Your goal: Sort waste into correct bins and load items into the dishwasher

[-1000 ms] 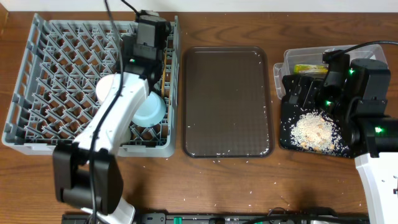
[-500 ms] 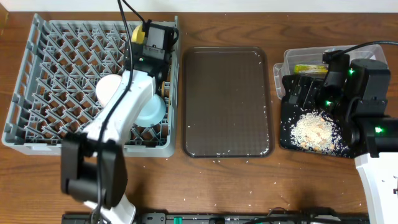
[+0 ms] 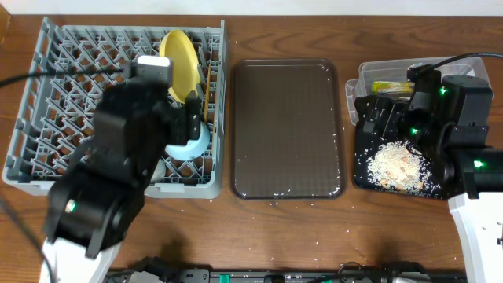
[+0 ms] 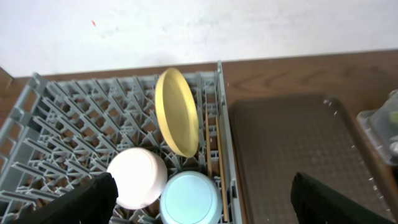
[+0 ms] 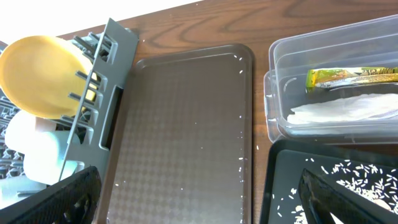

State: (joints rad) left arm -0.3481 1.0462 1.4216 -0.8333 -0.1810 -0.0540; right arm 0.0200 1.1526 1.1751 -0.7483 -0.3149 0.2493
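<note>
The left pincer [image 4: 204,186] is wide apart, holding nothing, above the grey dish rack [image 4: 62,124]. The yellow plate [image 4: 177,112] stands on edge near the rack's right wall. The right pincer [image 5: 196,180] looks wide apart too.

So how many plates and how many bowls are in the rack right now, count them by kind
Plates: 1, the yellow plate
Bowls: 3, the white bowl, the blue bowl and a pale one near the rack's front
Total: 4
</note>
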